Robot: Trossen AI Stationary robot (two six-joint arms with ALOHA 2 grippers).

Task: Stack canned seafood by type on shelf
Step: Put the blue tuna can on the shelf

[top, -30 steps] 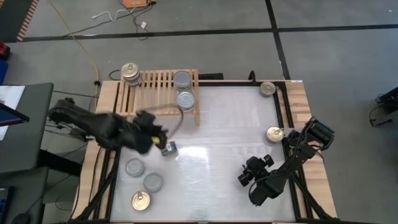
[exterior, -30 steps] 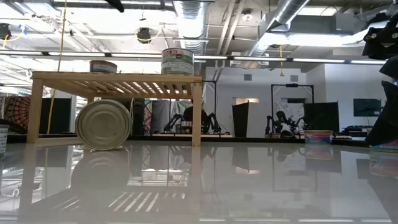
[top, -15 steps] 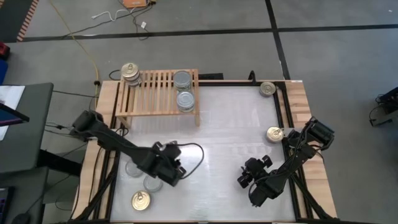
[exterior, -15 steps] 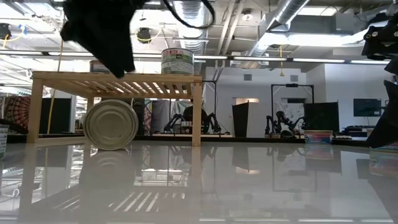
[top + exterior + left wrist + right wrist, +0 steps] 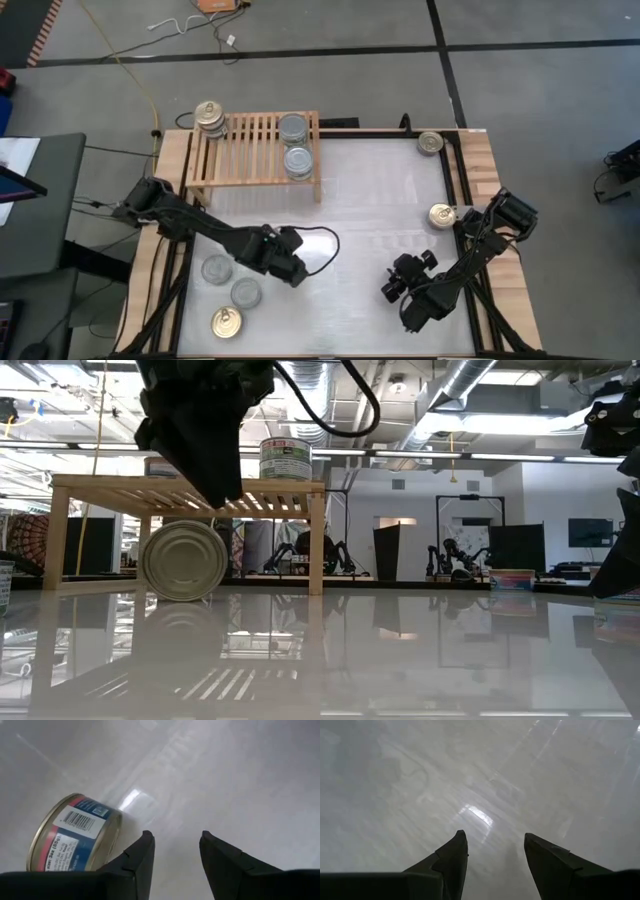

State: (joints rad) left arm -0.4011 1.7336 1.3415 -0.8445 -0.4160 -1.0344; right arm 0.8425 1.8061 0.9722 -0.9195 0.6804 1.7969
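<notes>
Nearest, at the table's left front corner, a gold-top can (image 5: 226, 322), with two silver-top cans (image 5: 246, 292) just beyond it, all upright. Just beside these, the left gripper (image 5: 297, 272), moved here over the last second from a spot nearer the shelf's front; fingers spread, nothing between them, in the left wrist view (image 5: 176, 837) pointing down at bare tabletop with a barcode-labelled can (image 5: 75, 837) just outside one finger. Across the table at the right front, the right gripper (image 5: 395, 285), unmoved, fingers likewise apart and empty over bare tabletop (image 5: 495, 840). In the low view, a tin on its edge (image 5: 183, 560), round face to the camera, shifted slightly rightward since a second ago. Farther back, the shelf (image 5: 250, 150): a gold-top stack (image 5: 210, 117) at its left end, two silver-top tins (image 5: 293, 127) at its right end. Along the right side, two more gold-top tins (image 5: 442, 214), well apart.
</notes>
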